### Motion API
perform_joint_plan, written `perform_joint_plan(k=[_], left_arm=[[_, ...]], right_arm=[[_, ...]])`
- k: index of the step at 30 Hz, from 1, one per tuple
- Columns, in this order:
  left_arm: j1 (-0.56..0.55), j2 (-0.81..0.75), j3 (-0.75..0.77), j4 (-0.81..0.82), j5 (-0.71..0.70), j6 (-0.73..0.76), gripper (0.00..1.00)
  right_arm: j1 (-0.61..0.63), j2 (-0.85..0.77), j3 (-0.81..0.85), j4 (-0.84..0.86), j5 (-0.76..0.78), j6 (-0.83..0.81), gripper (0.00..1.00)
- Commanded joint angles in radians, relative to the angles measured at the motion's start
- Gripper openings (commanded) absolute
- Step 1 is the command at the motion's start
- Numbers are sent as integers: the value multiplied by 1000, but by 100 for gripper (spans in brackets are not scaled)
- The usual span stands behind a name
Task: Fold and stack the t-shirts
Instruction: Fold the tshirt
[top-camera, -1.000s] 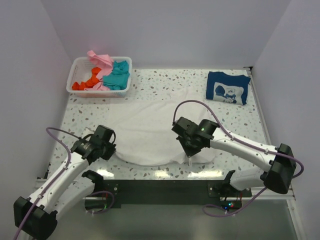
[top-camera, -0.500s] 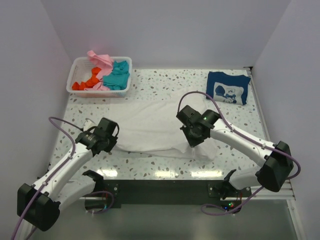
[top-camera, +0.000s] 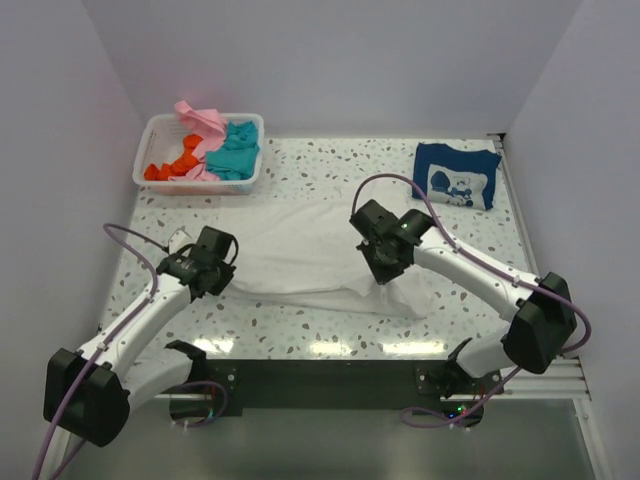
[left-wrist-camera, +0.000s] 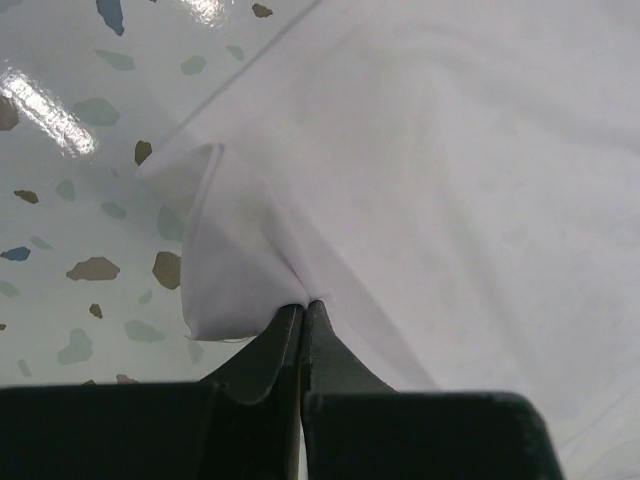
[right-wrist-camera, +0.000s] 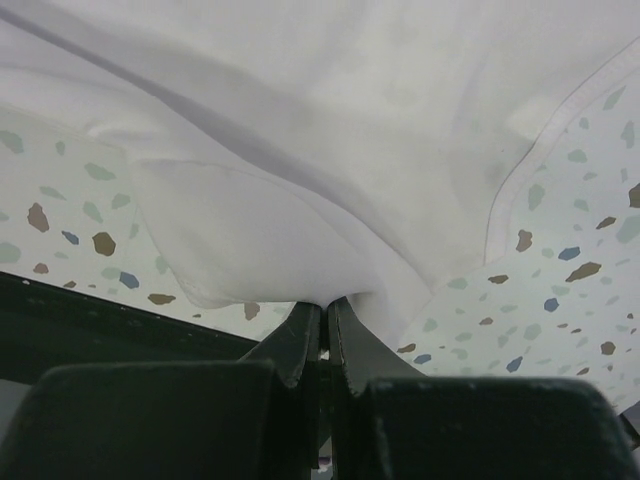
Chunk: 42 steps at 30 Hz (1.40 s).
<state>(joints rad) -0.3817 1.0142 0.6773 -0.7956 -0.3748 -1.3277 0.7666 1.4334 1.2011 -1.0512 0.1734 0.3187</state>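
Left gripper (left-wrist-camera: 303, 308) pinches a white shirt (top-camera: 300, 255) corner, jaws closed; right gripper (right-wrist-camera: 324, 303) clamps its hem. Only the top view shows the basket (top-camera: 200, 186) and navy shirt (top-camera: 455, 175).

The left arm (top-camera: 147, 320) and right arm (top-camera: 470, 275) are built of glossy white tubular links joined by chunky black motor housings, each trailing a loose lilac cable (top-camera: 385, 178) in a loop, and both end in slim, dark, tapered jaws.
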Motion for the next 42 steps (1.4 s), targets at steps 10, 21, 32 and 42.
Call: perform_joint_plan(k=[10,21,32,42], left_arm=[[89,103,36,157,37,122,0],[136,199,39,236,102,176,0],[150,254,48,271,113,173,0],[159,322,80,329,94,179,3]], right_arm=[[-49,134,135,31,38,-122,0],[-78,249,221,39,49,-349,0],[-125,358,285,76,32,-469,0],[-155,410,298,134,12,-469,0]])
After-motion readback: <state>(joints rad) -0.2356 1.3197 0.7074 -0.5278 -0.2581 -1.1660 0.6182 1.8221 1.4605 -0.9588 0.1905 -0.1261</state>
